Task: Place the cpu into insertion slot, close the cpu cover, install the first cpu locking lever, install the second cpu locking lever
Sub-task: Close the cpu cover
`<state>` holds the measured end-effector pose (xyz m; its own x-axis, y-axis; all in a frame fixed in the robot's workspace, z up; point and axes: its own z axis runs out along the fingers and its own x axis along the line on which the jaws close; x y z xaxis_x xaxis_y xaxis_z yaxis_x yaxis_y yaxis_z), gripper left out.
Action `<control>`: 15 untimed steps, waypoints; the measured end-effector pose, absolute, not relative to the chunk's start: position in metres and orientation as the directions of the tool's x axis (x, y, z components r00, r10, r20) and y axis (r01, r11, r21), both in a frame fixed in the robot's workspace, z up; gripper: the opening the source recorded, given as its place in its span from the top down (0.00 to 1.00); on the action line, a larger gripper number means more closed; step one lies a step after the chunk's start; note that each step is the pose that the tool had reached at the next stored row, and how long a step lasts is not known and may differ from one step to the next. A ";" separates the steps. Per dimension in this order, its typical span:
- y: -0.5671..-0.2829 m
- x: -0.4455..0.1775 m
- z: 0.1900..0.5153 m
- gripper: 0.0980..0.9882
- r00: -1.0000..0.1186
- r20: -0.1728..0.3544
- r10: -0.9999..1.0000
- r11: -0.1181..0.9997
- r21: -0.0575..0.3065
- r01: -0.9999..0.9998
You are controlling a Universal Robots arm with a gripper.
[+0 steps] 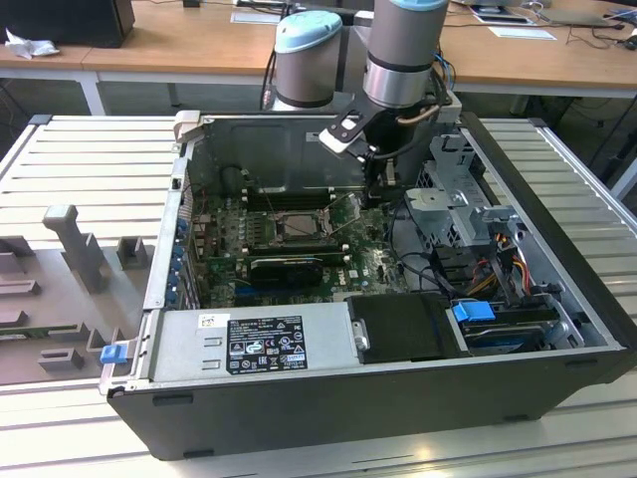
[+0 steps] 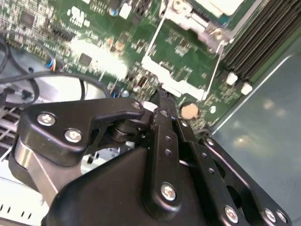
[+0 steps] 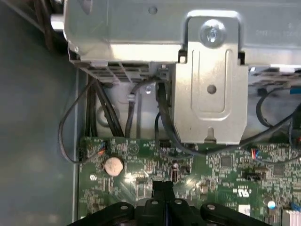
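Hovering narrow pincer next to the socket, chip seated

Pincer (image 2: 161, 96) is sitting with its fingers pressed together, gripping nothing, low over the green board near the insertion slot (image 1: 297, 225). The cpu (image 2: 220, 4) is lying in the slot, with the cpu cover (image 2: 190, 19) apparently down around it. A wire locking lever (image 2: 153, 33) is looking unlatched, so the lever steps are probably still left.

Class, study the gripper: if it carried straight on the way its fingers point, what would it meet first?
Probably the green circuit board: the gripper points down at it, its tips close above a spot beside the round coin cell. How much gap remains is unclear.
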<state>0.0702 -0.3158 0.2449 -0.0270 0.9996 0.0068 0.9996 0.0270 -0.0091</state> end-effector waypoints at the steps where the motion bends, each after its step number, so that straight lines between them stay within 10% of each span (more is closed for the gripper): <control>1: -0.316 0.070 0.245 0.99 -0.027 0.007 1.000 0.027 -0.016 1.000; 15: -0.315 -0.004 0.239 0.99 -0.027 0.008 1.000 0.027 -0.016 1.000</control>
<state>-0.0041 -0.3152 0.2393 -0.0268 0.9996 0.0083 0.9995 0.0269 -0.0164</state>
